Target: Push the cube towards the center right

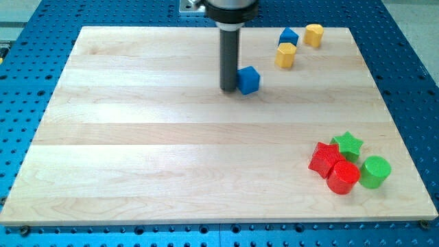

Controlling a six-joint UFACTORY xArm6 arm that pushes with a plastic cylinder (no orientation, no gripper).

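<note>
Tip (228, 90) touches blue cube (249, 79) on its left face; no claw, nothing held. Cube prob. light, rigid, slides easily; push centred or it'll spin.

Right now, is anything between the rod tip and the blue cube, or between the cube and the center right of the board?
Nothing visible. My tip sits right against the blue cube on its left side, and the wooden board toward the center right is bare. The yellow blocks lie above that path, the red and green cluster below.

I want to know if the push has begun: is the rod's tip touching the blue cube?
Touching, as far as the camera view shows: my tip sits flush against the blue cube on its view-left side, with no board visible between them.
</note>
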